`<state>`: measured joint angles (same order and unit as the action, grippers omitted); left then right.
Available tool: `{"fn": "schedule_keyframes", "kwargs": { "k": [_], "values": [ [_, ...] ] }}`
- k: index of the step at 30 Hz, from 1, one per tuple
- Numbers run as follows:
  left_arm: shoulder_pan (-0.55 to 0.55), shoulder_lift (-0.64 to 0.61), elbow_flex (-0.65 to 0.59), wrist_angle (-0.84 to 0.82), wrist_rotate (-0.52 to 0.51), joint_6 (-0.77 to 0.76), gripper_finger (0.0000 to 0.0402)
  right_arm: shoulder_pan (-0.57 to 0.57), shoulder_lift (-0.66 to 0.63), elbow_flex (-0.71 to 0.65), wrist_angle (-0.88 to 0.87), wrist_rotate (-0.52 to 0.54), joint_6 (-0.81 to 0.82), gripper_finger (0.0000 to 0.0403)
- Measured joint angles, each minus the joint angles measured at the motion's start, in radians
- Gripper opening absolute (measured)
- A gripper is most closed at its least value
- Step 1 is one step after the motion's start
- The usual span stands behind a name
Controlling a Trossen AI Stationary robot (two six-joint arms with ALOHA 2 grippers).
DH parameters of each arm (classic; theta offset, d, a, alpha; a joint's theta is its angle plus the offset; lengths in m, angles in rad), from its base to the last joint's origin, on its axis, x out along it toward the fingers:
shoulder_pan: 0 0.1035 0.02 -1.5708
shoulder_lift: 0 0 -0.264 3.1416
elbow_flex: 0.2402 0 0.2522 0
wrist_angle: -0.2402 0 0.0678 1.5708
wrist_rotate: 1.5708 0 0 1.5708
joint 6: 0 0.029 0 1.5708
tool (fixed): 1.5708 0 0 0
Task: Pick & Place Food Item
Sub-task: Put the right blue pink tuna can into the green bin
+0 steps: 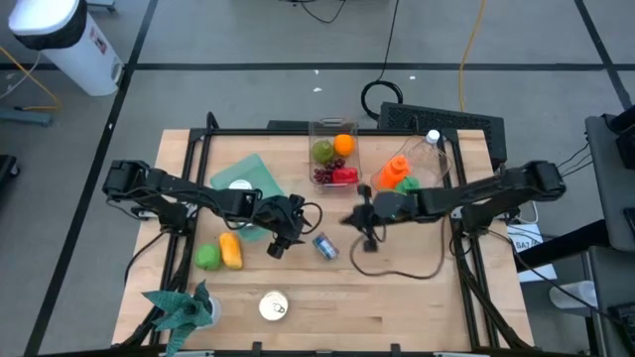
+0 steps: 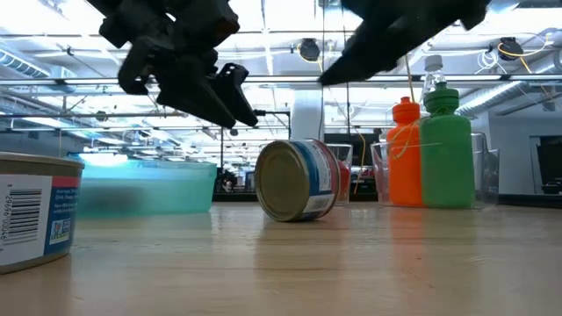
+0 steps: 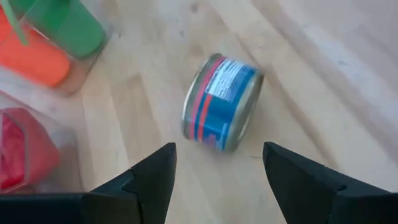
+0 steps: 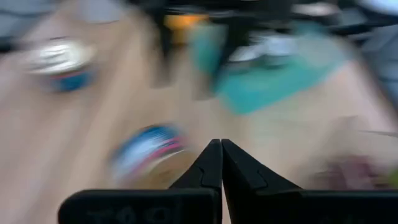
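From where I stand, the far left of the desk holds a green fruit and a yellow one side by side, near the teal tray, with a second tin standing upright toward the front edge. The left hand hangs just left of the can, raised off the wood, its fingers apart and empty, and in its own wrist view the can sits between and a little beyond them. That can lies on its side, blue and red label up, apart from everything else, which I take to be the food item in play. For a clean pick I'd judge the hand should come down so the two fingers meet the flat ends or the full round body squarely, since a tin on its side will roll if nudged from one side only. Further right, the right hand hovers close to the can with its fingers pressed together, holding nothing; it would do well to keep clear. Behind it the clear bin holds fruit, a likely drop place, and bottles stand in the container at far right.
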<state>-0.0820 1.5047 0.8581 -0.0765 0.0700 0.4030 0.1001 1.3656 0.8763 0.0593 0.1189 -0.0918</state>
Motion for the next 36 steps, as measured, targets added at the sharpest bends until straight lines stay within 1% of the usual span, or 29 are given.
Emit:
{"fn": "schedule_keyframes", "kwargs": {
  "k": [2,6,8,11,12,15,17,18,23,27,29,33,36],
  "values": [
    [0.013,0.000,0.000,0.005,0.002,0.014,0.0248,0.032,-0.032,-0.007,-0.056,-0.068,0.033,0.0000],
    [0.034,0.000,0.000,0.003,0.015,0.063,0.0248,0.103,-0.028,-0.056,-0.027,-0.129,0.053,0.0000],
    [0.045,0.000,0.000,0.006,0.016,0.088,0.0248,0.124,0.001,-0.083,0.034,-0.152,0.053,0.0000],
    [0.056,0.000,0.000,0.020,0.030,0.127,0.0248,0.135,0.025,-0.127,0.131,-0.154,0.057,0.0000],
    [0.059,0.000,0.000,0.025,0.047,0.150,0.0248,0.135,0.031,-0.137,0.186,-0.174,0.057,0.0000],
    [0.067,0.000,0.000,0.031,0.111,0.201,0.0248,0.136,0.071,-0.148,0.337,-0.281,0.057,0.0000],
    [0.071,0.000,0.000,0.039,0.140,0.212,0.0248,0.137,0.099,-0.148,0.357,-0.312,0.052,0.0000],
    [0.075,0.000,0.000,0.046,0.151,0.212,0.0248,0.135,0.114,-0.149,0.359,-0.310,0.051,0.0000],
    [0.106,0.000,0.000,0.043,0.185,0.168,0.0248,0.091,0.205,-0.150,0.381,-0.311,0.058,0.0000],
    [0.121,0.000,0.000,0.058,0.189,0.124,0.0249,0.069,0.265,-0.149,0.460,-0.386,0.065,0.0000],
    [0.122,0.001,0.000,0.072,0.192,0.104,0.0248,0.063,0.295,-0.149,0.498,-0.390,0.072,0.0000],
    [0.132,0.033,-0.001,0.102,0.176,0.005,0.0252,0.055,0.330,-0.149,0.494,-0.384,0.093,0.0000],
    [0.144,0.061,0.000,0.114,0.170,0.001,0.0264,0.055,0.353,-0.148,0.531,-0.385,0.107,0.0000]
  ]
}}
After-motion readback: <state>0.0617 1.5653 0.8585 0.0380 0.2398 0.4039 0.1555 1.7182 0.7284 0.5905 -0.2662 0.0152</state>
